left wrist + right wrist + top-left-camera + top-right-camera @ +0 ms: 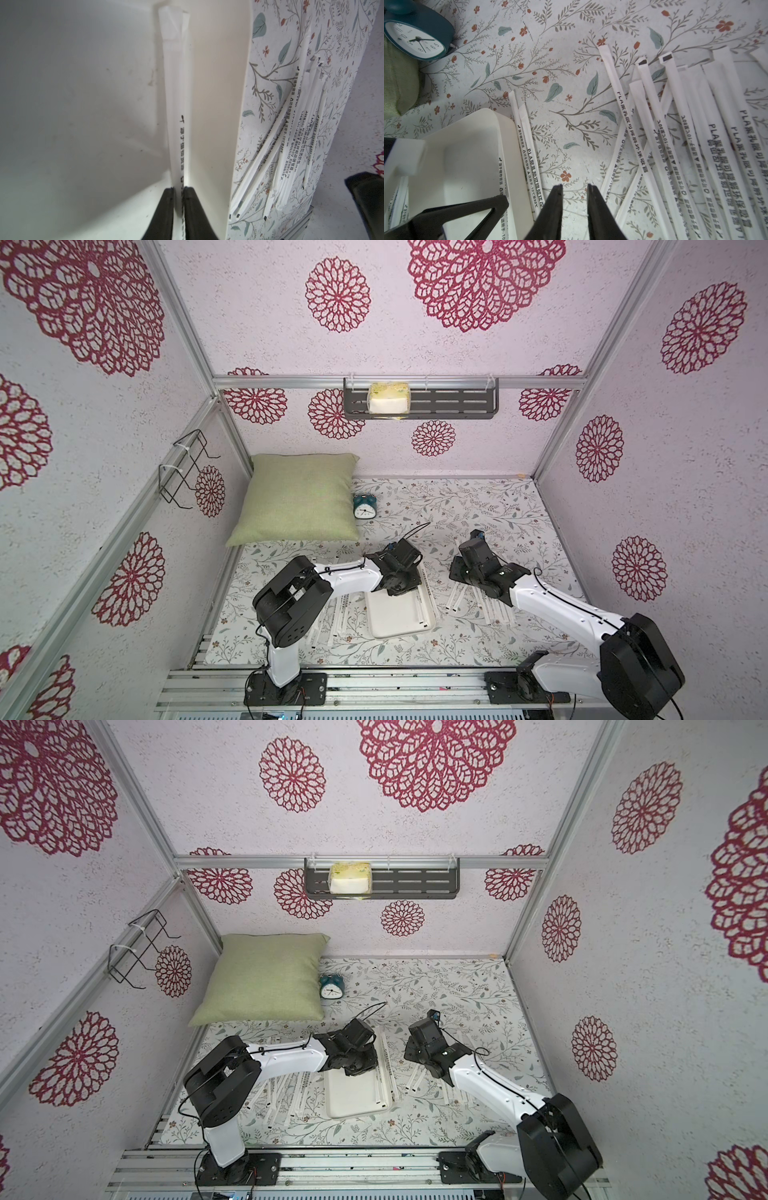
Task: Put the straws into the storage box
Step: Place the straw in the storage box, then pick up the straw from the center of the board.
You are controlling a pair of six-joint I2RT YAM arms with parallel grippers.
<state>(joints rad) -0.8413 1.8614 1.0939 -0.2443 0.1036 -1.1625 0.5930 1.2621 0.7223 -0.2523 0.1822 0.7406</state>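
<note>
**Inspector:** Any legible markings?

**Assistant:** The straws [652,133] carry black print. "PLA" reads clearly in the right wrist view, with a temperature line, "-10°C" to "80°C", and Chinese characters. The clock [415,39] shows numerals; I cannot read a brand on it.

**Inspector:** Location and axis of the straws?

**Assistant:** Loose piles lie on the floral mat [478,506] on both sides of the box [399,614], which sits near the mat's front edge. Most run roughly front to back, fanned and overlapping. Two lie just beside the box's right rim. Two straws lie inside the box along its right wall, long axes parallel to that wall.

**Inspector:** Left gripper?

**Assistant:** The left gripper [178,190] is over the box, jaws nearly together, with a straw pinched between them.

**Inspector:** Right gripper?

**Assistant:** The right gripper [574,187] hangs over bare mat between the box and the right pile, jaws a narrow gap apart, holding nothing.
</note>
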